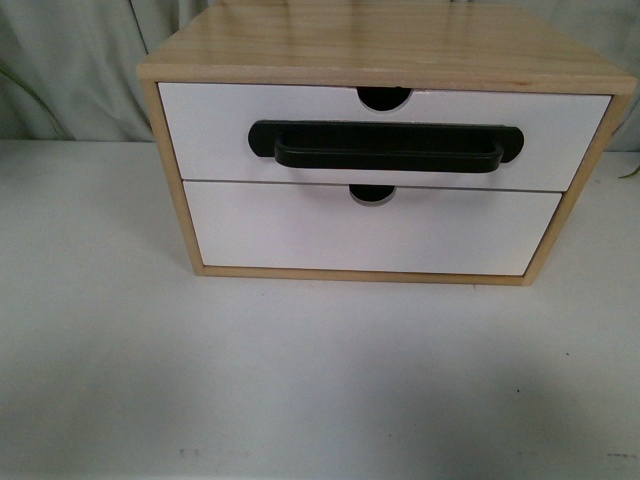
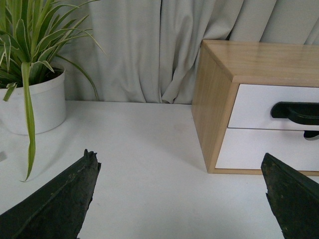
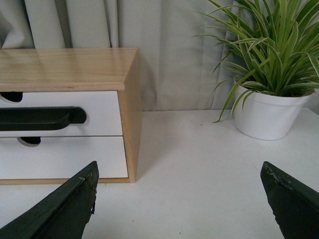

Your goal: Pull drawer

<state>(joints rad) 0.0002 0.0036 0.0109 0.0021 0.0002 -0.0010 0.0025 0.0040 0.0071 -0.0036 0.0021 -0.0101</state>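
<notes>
A light wood cabinet (image 1: 380,45) stands on the white table. Its upper drawer (image 1: 210,125) has a white front, a long black bar handle (image 1: 388,148) and a semicircular notch (image 1: 384,97) in its top edge; it sits closed, flush with the frame. Neither arm shows in the front view. My left gripper (image 2: 179,162) is open, low over the table to the cabinet's left, with only bare table between its fingers. My right gripper (image 3: 179,169) is open too, low over the table to the cabinet's right. The drawer (image 2: 256,104) and handle (image 3: 42,118) show in both wrist views.
Below it is a plain white drawer front (image 1: 370,235) without a handle. A potted plant in a white pot (image 2: 32,102) stands left of the cabinet, another (image 3: 266,112) to its right. Grey curtains (image 2: 149,45) hang behind.
</notes>
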